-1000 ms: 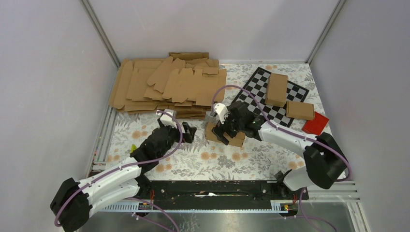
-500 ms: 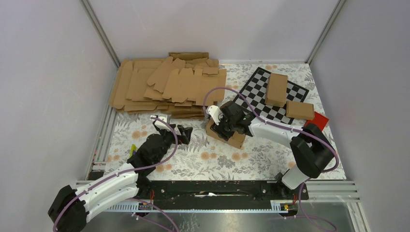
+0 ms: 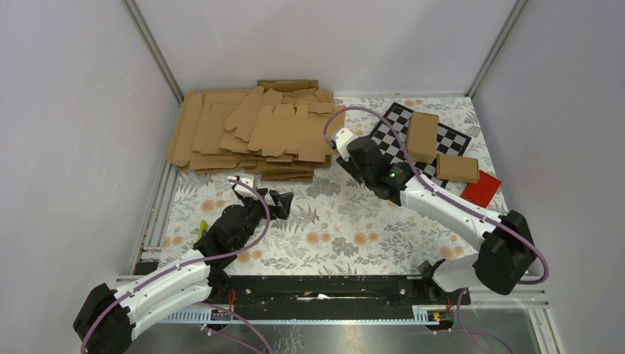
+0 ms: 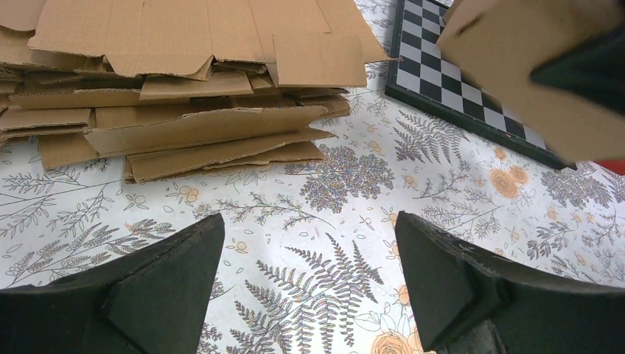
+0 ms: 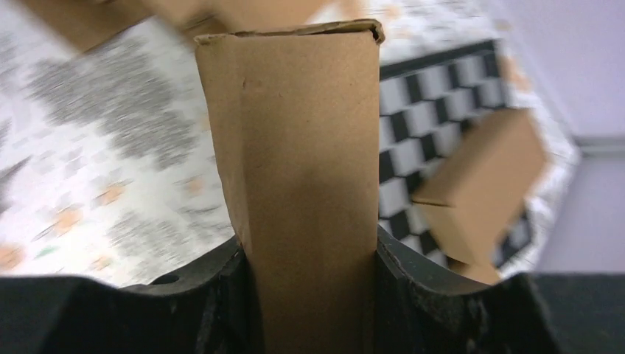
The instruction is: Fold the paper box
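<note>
The plain brown cardboard box [image 5: 295,147], centre frame in the right wrist view, looks fully folded into an oblong carton pinched by the right gripper's [image 5: 308,254] jaws, probably leaving only set-down, while the left gripper [image 4: 308,254] hangs spread, empty.

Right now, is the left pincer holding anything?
No, in the left wrist view the left pincer has its jaws spread wide, with only the floral tablecloth showing between them.

Blanks [image 3: 250,133] stacked back left; two cartons [image 3: 421,136] [image 3: 457,168] lie on the checkerboard [image 3: 393,120], back right.
</note>
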